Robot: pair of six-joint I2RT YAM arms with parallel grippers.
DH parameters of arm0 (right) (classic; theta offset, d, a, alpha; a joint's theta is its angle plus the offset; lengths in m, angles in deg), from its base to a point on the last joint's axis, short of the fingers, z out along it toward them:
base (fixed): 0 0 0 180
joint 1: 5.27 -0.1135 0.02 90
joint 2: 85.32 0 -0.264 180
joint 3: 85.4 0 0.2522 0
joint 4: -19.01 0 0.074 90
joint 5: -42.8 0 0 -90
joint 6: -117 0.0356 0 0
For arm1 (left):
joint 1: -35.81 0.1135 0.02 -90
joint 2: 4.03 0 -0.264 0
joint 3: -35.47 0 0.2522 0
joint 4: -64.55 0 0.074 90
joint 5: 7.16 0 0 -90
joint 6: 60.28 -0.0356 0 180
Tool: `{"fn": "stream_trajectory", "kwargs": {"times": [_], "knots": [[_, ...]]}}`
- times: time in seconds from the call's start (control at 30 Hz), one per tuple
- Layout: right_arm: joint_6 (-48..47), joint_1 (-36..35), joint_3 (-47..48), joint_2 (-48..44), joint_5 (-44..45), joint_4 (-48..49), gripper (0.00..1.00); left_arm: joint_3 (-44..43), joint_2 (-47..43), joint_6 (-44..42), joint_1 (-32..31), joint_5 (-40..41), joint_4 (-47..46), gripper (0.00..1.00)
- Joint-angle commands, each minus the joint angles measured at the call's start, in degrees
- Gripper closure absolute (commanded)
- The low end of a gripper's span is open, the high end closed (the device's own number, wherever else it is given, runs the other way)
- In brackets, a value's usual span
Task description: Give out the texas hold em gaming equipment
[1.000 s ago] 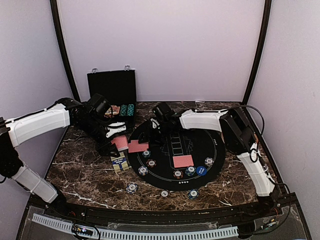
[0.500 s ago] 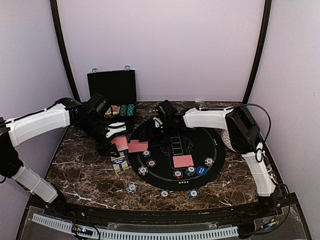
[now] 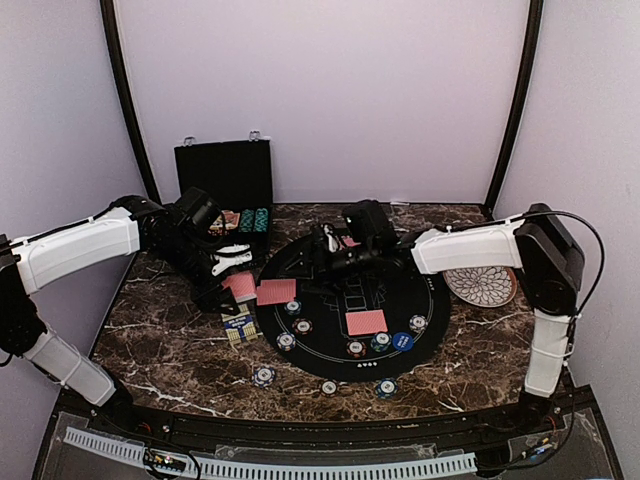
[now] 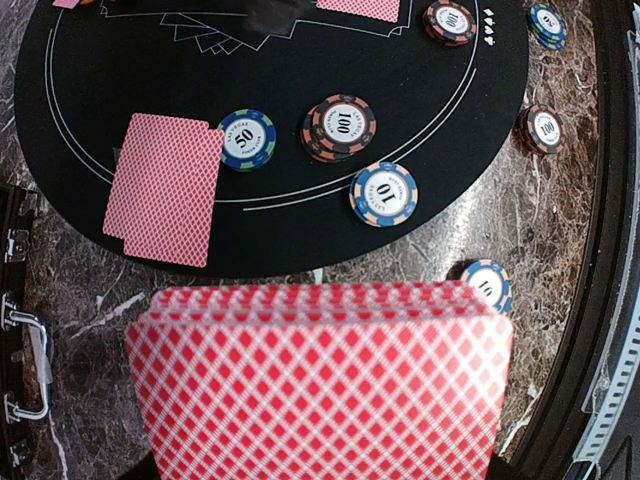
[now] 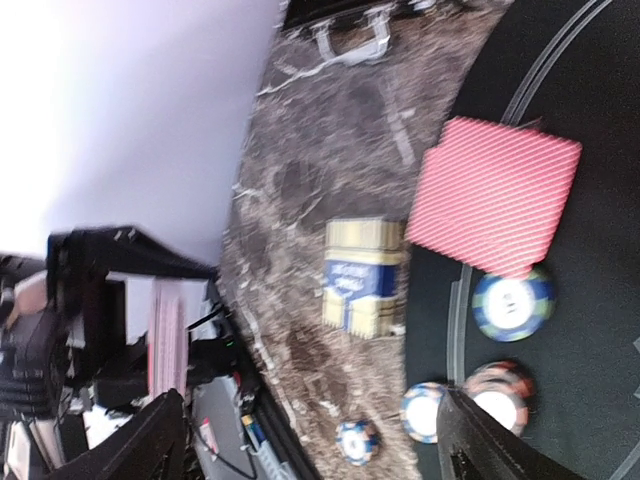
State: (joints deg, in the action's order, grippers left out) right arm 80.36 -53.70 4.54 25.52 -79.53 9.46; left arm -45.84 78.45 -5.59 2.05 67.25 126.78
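My left gripper is clamped on the red-backed deck, just off the black mat. My right gripper gapes wide and empty over the mat's far side. On the mat lie a 50 chip, a 100 chip and a 10 chip, near the dealt cards.

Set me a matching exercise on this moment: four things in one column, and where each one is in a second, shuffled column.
Things:
1. card stack
2. card box
3. patterned plate
4. black case

Places:
A. open, at the back left of the table
B. on the table, right of the mat
C. held in the left gripper
D. on the table, at the mat's left edge

Pairs: 1-C, 2-D, 3-B, 4-A
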Motion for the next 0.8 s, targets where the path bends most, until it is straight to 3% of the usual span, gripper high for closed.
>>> {"fn": "stream_trajectory", "kwargs": {"times": [0.0, 0.77], "knots": [[8.7, -3.4, -4.4, -0.9, -4.5, 16.6, 0.15, -1.3, -1.3, 0.3, 0.0, -1.1, 0.5, 1.0], [12.6, -8.6, 3.8, 7.3, -8.5, 21.5, 0.19, -2.7, -1.2, 0.6, -0.1, -1.4, 1.4, 1.0]]}}
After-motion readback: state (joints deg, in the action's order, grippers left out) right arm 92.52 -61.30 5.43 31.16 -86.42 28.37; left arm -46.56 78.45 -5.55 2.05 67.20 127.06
